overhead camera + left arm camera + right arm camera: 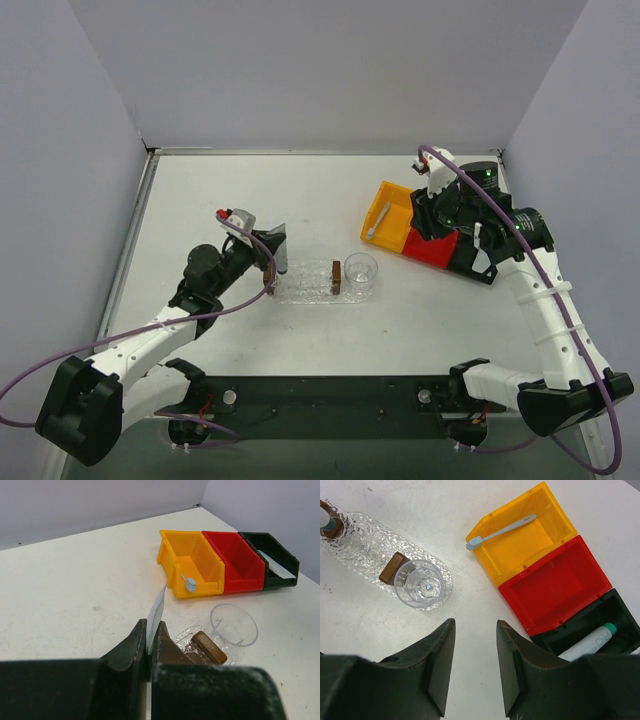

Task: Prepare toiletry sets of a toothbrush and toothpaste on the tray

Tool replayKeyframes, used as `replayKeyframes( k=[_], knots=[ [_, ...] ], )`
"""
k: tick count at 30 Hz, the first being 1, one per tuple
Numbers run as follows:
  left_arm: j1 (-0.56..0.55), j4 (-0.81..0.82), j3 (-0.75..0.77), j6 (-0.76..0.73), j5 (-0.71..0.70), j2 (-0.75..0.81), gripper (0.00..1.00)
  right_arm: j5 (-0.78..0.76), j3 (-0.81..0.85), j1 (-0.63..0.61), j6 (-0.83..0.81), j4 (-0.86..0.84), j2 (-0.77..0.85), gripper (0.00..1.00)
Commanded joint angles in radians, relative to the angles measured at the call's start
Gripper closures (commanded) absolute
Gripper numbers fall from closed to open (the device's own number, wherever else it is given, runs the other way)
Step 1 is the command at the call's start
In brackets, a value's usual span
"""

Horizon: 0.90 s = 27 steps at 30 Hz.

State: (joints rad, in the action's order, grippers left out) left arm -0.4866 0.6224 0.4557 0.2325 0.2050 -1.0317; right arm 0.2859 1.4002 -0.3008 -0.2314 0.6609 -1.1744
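Silvery toothpaste sits pinched between our left gripper's fingers, over the left end of the tray. Our right gripper hangs half-spread and empty near the yellow bin, where the toothbrush lies. We see a clear cup at the tray's other end.

There is one clear bumpy oval tray, one clear round cup, two small brown blocks, three plastic bins, one pale-blue toothbrush, and two toothpaste tubes: a flat silvery tube and a white tube.
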Motion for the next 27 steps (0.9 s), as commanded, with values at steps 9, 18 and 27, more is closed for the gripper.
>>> replayKeyframes(
  k=[9, 18, 27],
  knots=[
    [0.016, 0.151, -0.017, 0.027, 0.016, 0.018, 1.0, 0.022, -0.004, 0.011, 0.014, -0.02, -0.011, 0.66],
    [0.019, 0.16, -0.023, 0.025, 0.031, 0.005, 1.0, 0.022, -0.004, 0.014, 0.015, -0.021, -0.007, 0.66],
    [0.023, 0.171, -0.029, 0.025, 0.034, -0.014, 1.0, 0.025, -0.004, 0.012, 0.014, -0.021, -0.004, 0.66]
  ],
)
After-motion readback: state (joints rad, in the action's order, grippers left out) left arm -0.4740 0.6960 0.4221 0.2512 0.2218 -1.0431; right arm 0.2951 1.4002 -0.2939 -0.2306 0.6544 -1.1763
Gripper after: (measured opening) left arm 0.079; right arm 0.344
